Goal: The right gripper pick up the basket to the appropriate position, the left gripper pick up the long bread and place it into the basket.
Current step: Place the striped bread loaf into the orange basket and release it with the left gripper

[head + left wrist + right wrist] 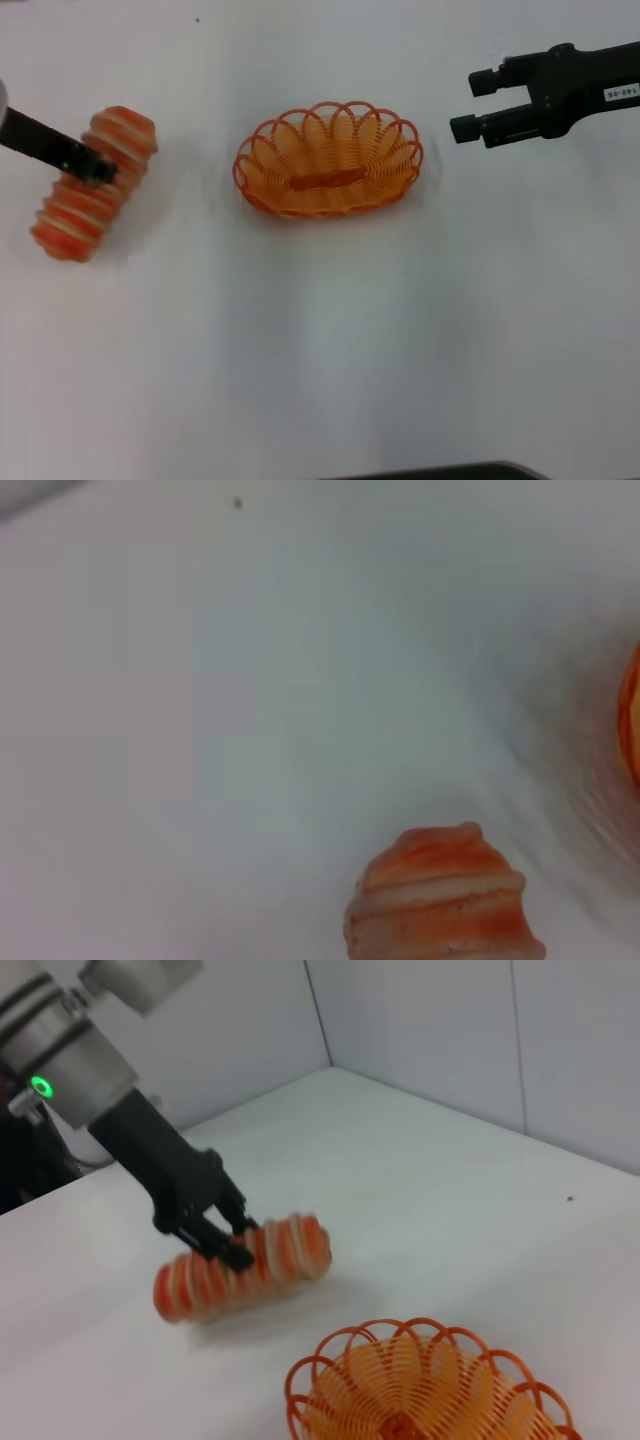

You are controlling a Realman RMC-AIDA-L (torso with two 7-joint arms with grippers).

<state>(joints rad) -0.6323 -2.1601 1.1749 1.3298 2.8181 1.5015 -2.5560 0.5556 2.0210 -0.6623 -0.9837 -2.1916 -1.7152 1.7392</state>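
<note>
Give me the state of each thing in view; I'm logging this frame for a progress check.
long bread: just above the table left of the basket, gripped at its middle, not in the basket.
basket: upright on the table, empty, untouched.
left gripper: closed on the long bread.
right gripper: open, right of the basket, clear of it.
table: white, bearing only the basket.

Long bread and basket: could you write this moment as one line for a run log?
left gripper: shut on long bread, at table's left | basket: centre, empty | right gripper: open, right of basket, apart
</note>
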